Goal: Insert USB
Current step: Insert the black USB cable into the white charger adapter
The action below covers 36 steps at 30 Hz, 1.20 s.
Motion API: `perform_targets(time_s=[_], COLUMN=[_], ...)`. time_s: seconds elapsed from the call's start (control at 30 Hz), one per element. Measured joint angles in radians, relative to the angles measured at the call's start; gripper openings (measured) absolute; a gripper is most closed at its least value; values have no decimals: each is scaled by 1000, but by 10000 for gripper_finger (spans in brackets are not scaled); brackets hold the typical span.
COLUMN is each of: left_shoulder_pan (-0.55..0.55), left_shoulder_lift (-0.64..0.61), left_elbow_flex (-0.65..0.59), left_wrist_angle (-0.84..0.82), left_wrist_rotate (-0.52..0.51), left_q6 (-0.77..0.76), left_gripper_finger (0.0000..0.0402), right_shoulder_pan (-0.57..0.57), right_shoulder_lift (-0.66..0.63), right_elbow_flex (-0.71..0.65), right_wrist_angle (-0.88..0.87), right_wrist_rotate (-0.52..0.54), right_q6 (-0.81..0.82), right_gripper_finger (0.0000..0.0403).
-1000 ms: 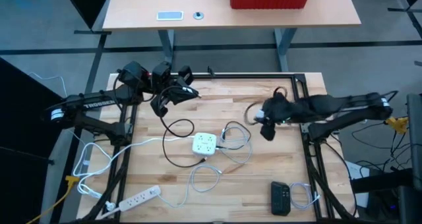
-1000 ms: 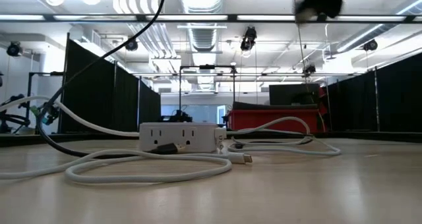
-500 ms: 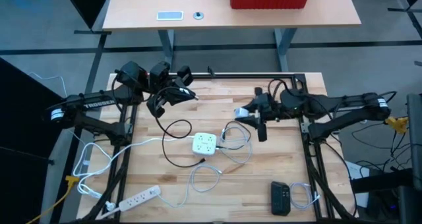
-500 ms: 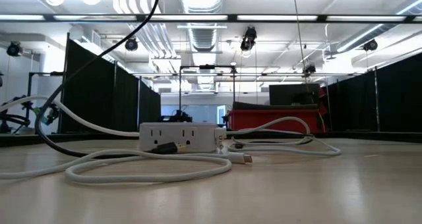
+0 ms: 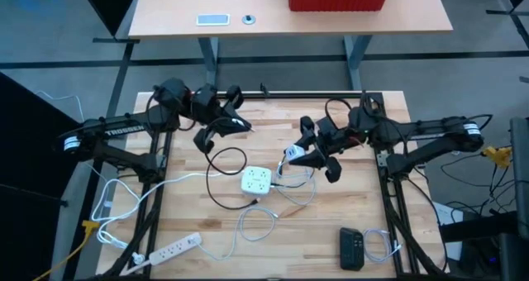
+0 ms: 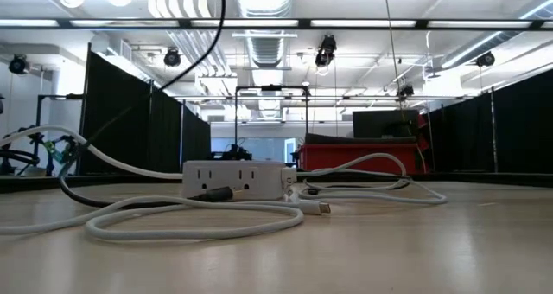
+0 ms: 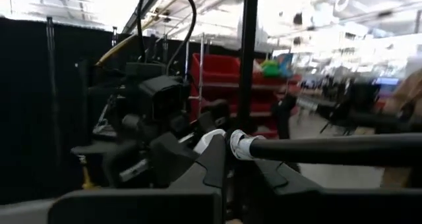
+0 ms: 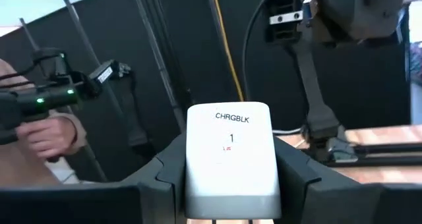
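Right gripper (image 8: 231,184) pinches a white charger block (image 8: 231,161) squarely between its fingers. Rigid, light, smooth plastic; flat sides give the best hold. Left gripper (image 5: 216,124) pinches a black cable (image 7: 330,148).

My left wrist camera looks past the left gripper's (image 7: 227,184) own dark fingers (image 7: 198,171), which close on a black cable (image 7: 330,148) with a white band (image 7: 239,145) at the held end; the cable runs level away from the fingers. Just behind the fingers I see the other arm's dark wrist housing (image 7: 155,102), with looping black cables (image 7: 173,13) rising above it. A black vertical post (image 7: 248,59) stands right behind the gripper, and red bins (image 7: 221,69) sit beyond the post. Black curtains (image 7: 39,112) hang beside the housing.
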Motion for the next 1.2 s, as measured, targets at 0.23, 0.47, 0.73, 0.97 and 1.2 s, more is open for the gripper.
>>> perform_targets(time_s=[0.23, 0.47, 0.73, 0.97, 1.2], left_shoulder_pan=[-1, -1, 23, 42, 42], left_shoulder_lift=[35, 116, 131, 131, 131], left_elbow_flex=[0, 0, 0, 0, 0], left_wrist_angle=[-53, -18, -14, -41, -189], left_wrist_rotate=[1, 98, -51, -245, -477], left_q6=[251, 297, -167, -558, -648], left_gripper_finger=[7, 7, 6, 6, 6], right_shoulder_pan=[0, 0, 0, 0, 10], right_shoulder_lift=[44, 107, 80, 109, 196], right_elbow_flex=[0, 0, 7, 159, 280], right_wrist_angle=[25, 22, -131, -472, -492], right_wrist_rotate=[-60, -57, 257, 715, 933], right_q6=[88, 285, 62, -198, -475], right_gripper_finger=[123, 123, 123, 123, 123])
